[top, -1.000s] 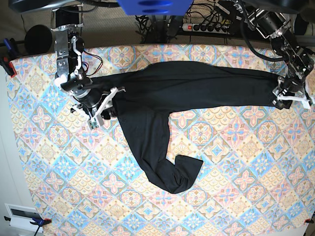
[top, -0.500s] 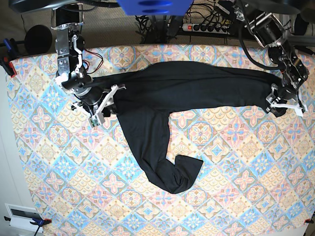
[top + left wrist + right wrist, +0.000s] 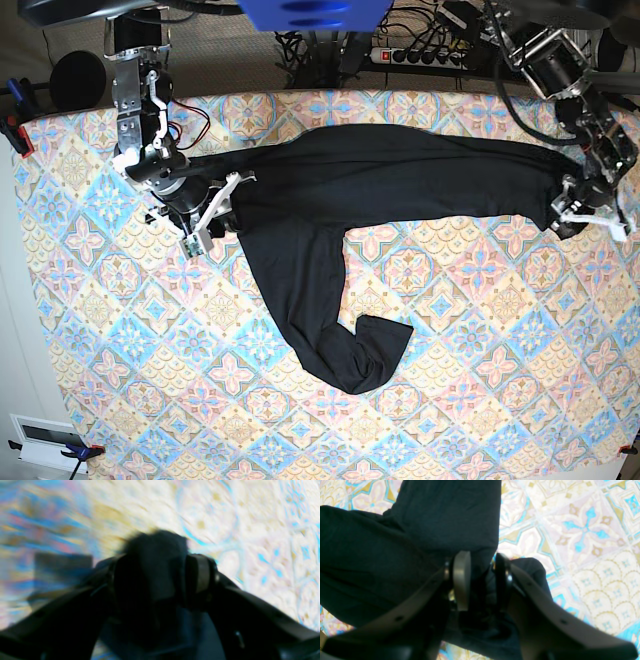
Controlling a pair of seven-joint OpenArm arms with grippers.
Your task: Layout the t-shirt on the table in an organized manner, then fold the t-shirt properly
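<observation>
The black t-shirt [image 3: 330, 210] is stretched between both grippers: right gripper [image 3: 480, 580] pinches fabric; left gripper [image 3: 155, 580], blurred, seems clamped on a bunch. The table [image 3: 480, 400] lies bare toward its near edge.

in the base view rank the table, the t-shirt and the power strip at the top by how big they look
1. table, fills most of the view
2. t-shirt, stretched between the two grippers
3. power strip, smallest, though it lies behind the table, so its real size is unsure
</observation>
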